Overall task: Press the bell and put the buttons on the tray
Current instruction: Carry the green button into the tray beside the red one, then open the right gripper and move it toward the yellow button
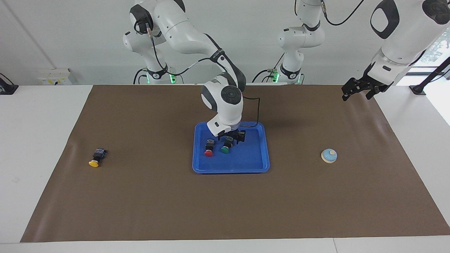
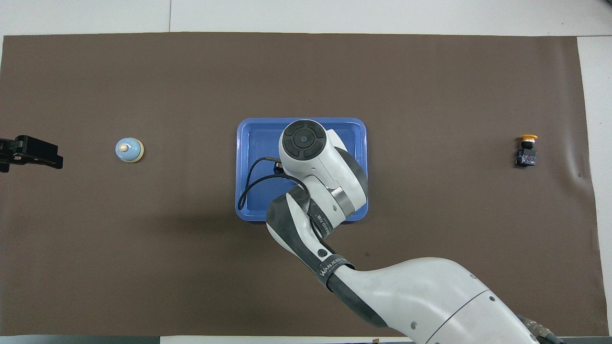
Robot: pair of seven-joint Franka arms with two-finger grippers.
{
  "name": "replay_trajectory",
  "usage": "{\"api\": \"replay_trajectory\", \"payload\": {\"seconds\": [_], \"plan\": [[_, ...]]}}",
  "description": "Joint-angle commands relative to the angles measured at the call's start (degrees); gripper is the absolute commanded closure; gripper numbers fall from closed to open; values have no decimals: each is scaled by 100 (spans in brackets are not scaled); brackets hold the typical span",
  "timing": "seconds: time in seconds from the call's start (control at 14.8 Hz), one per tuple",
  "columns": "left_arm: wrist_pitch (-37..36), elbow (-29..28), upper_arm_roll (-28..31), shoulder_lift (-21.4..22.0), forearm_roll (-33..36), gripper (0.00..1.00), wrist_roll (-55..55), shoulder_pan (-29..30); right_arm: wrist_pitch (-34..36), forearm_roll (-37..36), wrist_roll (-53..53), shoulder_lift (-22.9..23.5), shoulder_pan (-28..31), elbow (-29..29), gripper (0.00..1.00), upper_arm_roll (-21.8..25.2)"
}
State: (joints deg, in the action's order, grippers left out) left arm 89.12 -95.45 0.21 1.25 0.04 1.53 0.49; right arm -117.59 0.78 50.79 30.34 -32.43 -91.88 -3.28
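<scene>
**Blue tray holds two buttons, one more out on the mat**

Blue plastic tray (image 1: 260, 165) sits mid-table on a brown mat (image 1: 147, 203). Inside it the red button (image 1: 209, 148) and the green button (image 1: 226, 145) lie side by side. The right gripper (image 1: 232, 136) is low over the green button's black body, fingers spread, gripping nothing. From above, the right arm's wrist (image 2: 311, 153) blocks sight of both buttons. The yellow button (image 1: 97, 157) lies on the mat toward the right arm's end. The bell (image 1: 329, 155) stands toward the left arm's end. The left gripper (image 1: 358, 88) waits, open and empty, in the air over the mat's edge.
</scene>
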Motion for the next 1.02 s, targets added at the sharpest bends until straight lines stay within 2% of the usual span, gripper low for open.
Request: {"api": "replay_trajectory", "payload": {"seconds": [0.0, 0.2, 0.34, 0.47, 0.68, 0.95], "plan": [[-61, 26, 5, 42, -74, 0, -65, 21, 411, -25, 89, -361, 219, 91, 0, 3], [-61, 26, 5, 42, -74, 0, -56, 21, 691, -60, -173, -827, 806, 12, 0, 3], [-61, 26, 5, 42, -74, 0, -56, 21, 895, -60, -875, -1082, 1307, -6, 0, 3], [-61, 26, 5, 42, -74, 0, -56, 21, 1106, -78, -1420, -1205, 1895, -6, 0, 3], [-61, 26, 5, 42, -74, 0, -56, 21, 1387, -139, -2824, -1268, 2722, -6, 0, 3], [-61, 26, 5, 42, -74, 0, -56, 21, 1318, -412, -4268, -1329, 3803, -242, 0, 3]]}}
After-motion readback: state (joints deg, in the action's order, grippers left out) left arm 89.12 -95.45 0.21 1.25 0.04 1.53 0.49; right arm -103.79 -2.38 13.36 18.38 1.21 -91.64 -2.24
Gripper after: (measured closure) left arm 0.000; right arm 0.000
